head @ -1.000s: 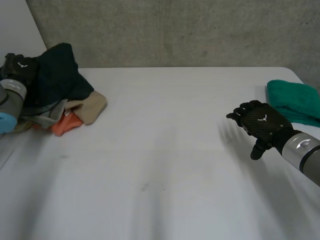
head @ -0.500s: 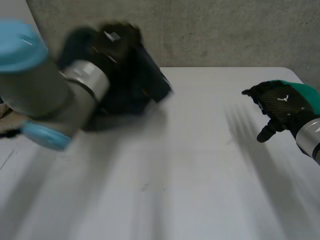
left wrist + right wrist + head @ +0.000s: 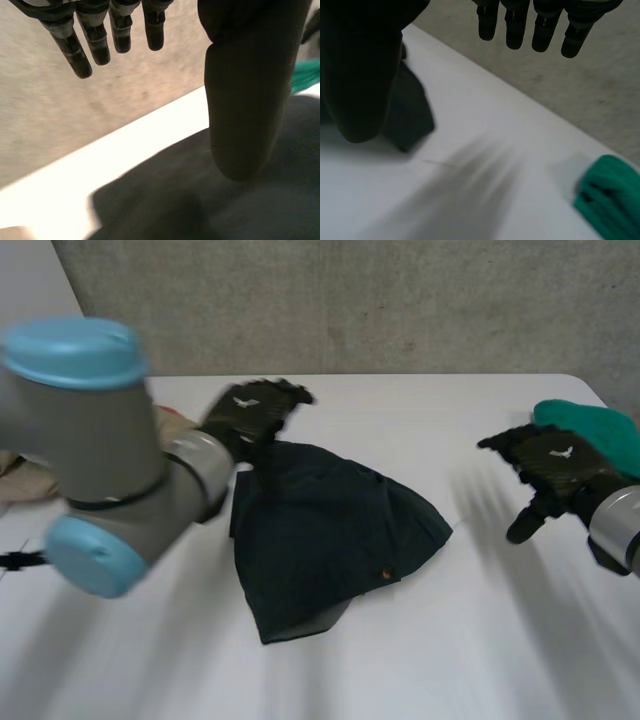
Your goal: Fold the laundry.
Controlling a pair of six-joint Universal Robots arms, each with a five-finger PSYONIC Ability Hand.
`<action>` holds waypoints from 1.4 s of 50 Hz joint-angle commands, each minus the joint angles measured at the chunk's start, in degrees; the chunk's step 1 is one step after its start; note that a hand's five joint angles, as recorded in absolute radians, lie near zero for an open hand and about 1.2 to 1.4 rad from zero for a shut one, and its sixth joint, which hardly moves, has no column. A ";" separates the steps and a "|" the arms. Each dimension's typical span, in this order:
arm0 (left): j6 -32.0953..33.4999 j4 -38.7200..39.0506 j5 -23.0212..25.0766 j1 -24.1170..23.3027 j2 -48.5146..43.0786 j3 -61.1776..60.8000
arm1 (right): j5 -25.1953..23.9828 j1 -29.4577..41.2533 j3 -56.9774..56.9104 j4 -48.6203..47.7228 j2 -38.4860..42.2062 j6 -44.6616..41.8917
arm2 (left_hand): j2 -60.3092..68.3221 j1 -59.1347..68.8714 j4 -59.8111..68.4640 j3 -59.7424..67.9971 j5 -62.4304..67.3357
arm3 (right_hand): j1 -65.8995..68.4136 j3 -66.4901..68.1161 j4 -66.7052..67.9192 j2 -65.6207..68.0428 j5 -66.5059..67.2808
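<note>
Mid-frame on the desk [image 3: 450, 640], the dark cloth [image 3: 330, 530] looks soft, light and floppy, best pinched at its corners; left hand [image 3: 250, 415] and right hand [image 3: 550, 465] show straight, empty fingers.

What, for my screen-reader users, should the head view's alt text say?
A dark garment lies loosely spread on the middle of a white table, the robot's left hand open at its far corner. The right hand is open above the table, next to a green cloth.
</note>
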 commanded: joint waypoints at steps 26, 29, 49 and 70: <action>26.04 1.87 23.36 8.13 -21.92 9.08 | 14.31 17.34 -7.90 -15.34 19.79 6.48 | 68.49 67.58 68.23 67.95 67.19 | 66.64 67.50 67.63 67.16 66.32; 25.42 3.10 18.19 6.46 -21.39 8.74 | 14.31 17.34 -13.00 -15.08 21.38 5.16 | 68.49 67.59 68.24 67.95 67.19 | 67.65 68.51 68.64 68.18 67.34; -0.86 6.71 -5.82 -13.40 -8.72 -0.41 | 6.67 16.99 -49.40 -18.32 41.24 -9.17 | 68.49 67.59 68.24 67.95 67.19 | 67.65 68.51 68.64 68.18 67.34; 0.45 5.83 -4.95 -5.51 6.81 -9.98 | 12.72 10.58 -31.04 -3.27 17.71 -11.02 | 5.95 5.05 5.70 5.41 4.65 | -2.35 -1.49 -1.36 -1.82 -2.66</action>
